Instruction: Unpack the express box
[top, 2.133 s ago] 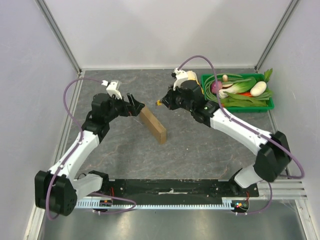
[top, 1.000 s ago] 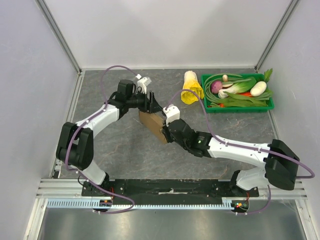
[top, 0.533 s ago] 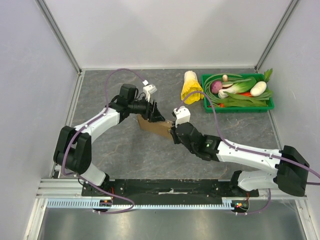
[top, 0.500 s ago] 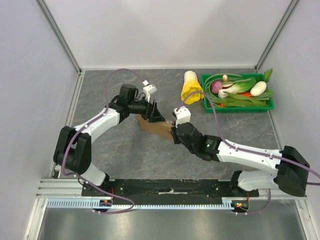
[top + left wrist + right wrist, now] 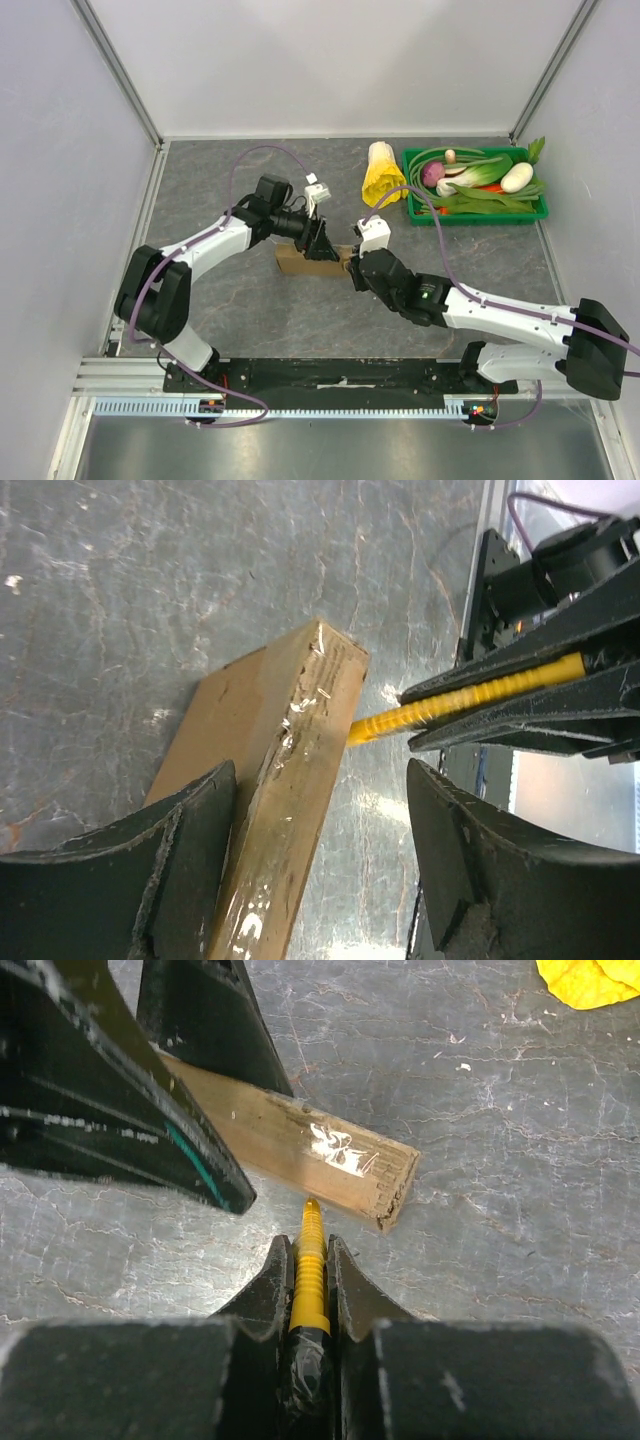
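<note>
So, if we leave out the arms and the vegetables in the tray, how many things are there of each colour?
Brown: 1, the express box
Yellow: 2, the tool and the crumpled item
Green: 1, the tray
Total: 4

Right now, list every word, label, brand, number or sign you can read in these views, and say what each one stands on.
There is no readable text in any view.
Express box: plain brown cardboard with no print. The white patches are glare off the clear tape, not writing.
Yellow tool: ribbed and unmarked.
Green tray: no label shows, but it is too small from above to rule out fine print.
</note>
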`<state>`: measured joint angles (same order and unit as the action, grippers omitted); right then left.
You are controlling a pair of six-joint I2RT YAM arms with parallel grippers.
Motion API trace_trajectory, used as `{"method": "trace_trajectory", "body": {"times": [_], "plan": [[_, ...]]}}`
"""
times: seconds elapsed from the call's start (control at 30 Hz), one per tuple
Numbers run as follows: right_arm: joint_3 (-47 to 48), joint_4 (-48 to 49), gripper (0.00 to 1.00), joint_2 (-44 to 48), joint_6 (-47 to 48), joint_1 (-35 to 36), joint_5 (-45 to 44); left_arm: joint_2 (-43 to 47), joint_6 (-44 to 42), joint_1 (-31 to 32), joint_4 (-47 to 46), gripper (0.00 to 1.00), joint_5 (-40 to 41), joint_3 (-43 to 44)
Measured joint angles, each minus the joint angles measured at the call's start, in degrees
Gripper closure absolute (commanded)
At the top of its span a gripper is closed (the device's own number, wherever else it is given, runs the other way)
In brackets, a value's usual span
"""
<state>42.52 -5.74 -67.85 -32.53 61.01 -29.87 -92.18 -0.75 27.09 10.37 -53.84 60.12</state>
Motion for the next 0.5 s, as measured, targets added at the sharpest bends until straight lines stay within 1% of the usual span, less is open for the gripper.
{"method": "trace_trajectory", "body": {"times": [0.17,0.23,0.5], "plan": [[-0.17,-0.50,1.00,0.37,-0.94,-0.17,0.20,-0.15,-3.80,1.60,3.06,0.24,0.79,0.37],[-0.17,-0.50,1.00,0.37,-1.22,-0.50,0.52,-0.13,-5.25,1.84,3.72,0.27,1.77,0.39],[-0.17,-0.15,1.00,0.42,-2.84,-2.56,2.93,0.79,-10.25,3.87,6.45,0.30,9.42,-0.13]]}}
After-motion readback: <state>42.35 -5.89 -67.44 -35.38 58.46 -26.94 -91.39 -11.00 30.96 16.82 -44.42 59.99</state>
